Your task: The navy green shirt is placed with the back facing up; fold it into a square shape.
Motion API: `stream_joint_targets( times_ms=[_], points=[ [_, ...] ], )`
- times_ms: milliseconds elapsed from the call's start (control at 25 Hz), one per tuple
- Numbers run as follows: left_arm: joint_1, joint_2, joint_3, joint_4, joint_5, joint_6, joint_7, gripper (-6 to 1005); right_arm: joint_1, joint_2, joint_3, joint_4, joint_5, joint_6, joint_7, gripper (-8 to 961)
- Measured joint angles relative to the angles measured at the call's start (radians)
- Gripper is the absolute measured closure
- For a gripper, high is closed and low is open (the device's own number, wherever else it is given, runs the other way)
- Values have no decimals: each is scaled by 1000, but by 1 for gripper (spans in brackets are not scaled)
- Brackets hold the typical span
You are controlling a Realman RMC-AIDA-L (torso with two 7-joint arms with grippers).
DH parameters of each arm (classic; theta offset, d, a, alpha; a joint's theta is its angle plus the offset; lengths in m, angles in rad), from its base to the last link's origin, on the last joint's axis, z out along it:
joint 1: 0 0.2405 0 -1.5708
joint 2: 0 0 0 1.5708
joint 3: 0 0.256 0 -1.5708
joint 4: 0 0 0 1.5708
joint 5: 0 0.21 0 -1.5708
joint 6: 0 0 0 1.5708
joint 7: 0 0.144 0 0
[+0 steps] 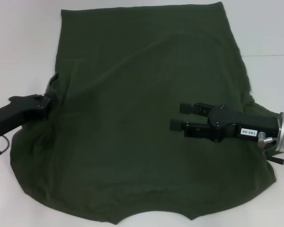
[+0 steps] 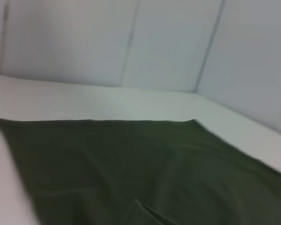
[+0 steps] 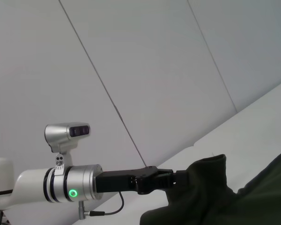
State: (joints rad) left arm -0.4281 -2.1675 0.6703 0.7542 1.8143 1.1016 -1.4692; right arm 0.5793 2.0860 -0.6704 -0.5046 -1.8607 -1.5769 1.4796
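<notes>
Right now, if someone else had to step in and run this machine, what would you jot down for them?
Left hand: at the shirt's left edge, shut on a bunch of cloth that the right wrist view shows raised off the table.
Right hand: open, over the right middle of the shirt, holding nothing.
The navy green shirt lies spread on the white table, plain side up, neckline nearest the robot.
Done: left edge gripped.
Left: grip the right side, then every fold; no clear fold made yet.
</notes>
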Motion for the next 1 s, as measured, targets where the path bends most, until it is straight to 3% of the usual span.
stream_joint_targets(
  times_ms=[240,600,1000],
  points=[
    [-22,-3,1,-26,-11,81,-4,1001,-1,0,0,1,0,0,0,59],
    [-85,-2,7,-174,-49,100,43,1001,-1,0,0,1,0,0,-1,59],
    [-97,0,11,-234,-141,156,54,673,-4,-2,6,2,0,0,7,59]
  ],
)
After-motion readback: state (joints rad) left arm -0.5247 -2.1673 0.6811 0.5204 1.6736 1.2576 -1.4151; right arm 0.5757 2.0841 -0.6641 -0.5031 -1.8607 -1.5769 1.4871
